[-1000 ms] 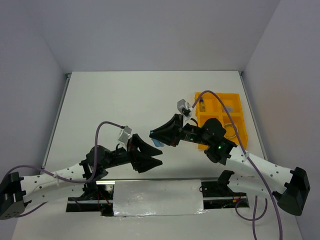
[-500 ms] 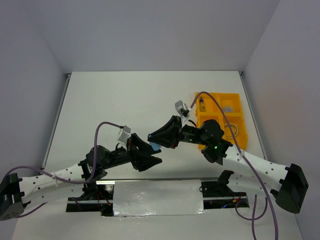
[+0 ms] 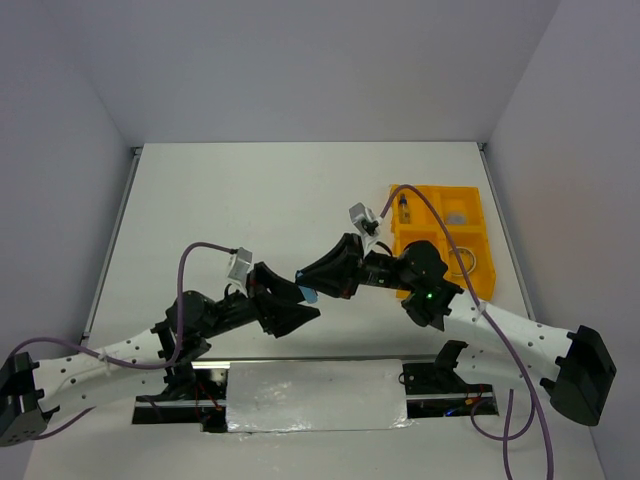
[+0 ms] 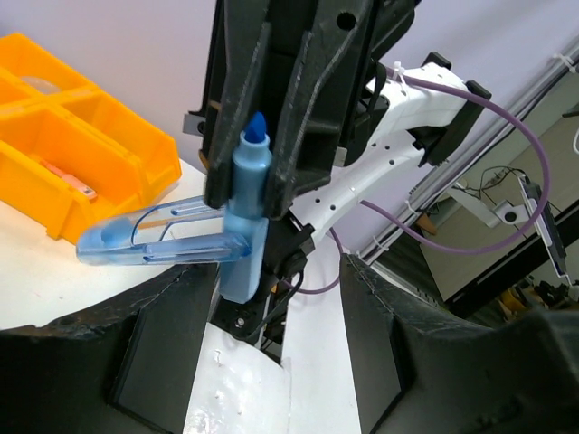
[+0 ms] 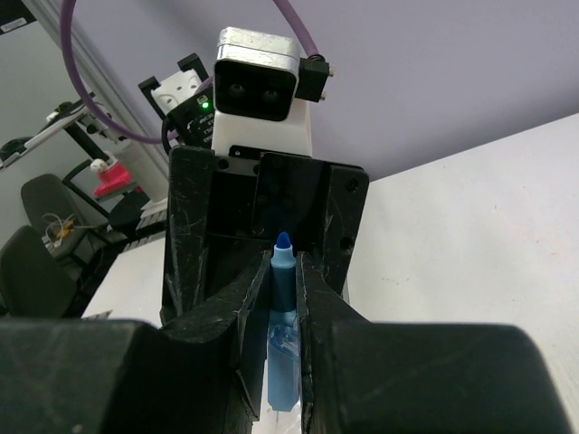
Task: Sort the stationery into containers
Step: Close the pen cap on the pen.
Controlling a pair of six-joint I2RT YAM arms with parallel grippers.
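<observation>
The right claw (image 5: 282,271) pinches the blue pen-like piece (image 4: 244,226) at frame centre, tip up. The spread left claw (image 4: 271,303) faces it across its long axis. The orange tray (image 3: 481,225) sits upper right, nearer the right arm.

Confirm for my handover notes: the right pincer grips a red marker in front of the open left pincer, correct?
Not red. The marker is blue, as the left wrist view shows. The right pincer does grip it in front of the open left pincer.
</observation>
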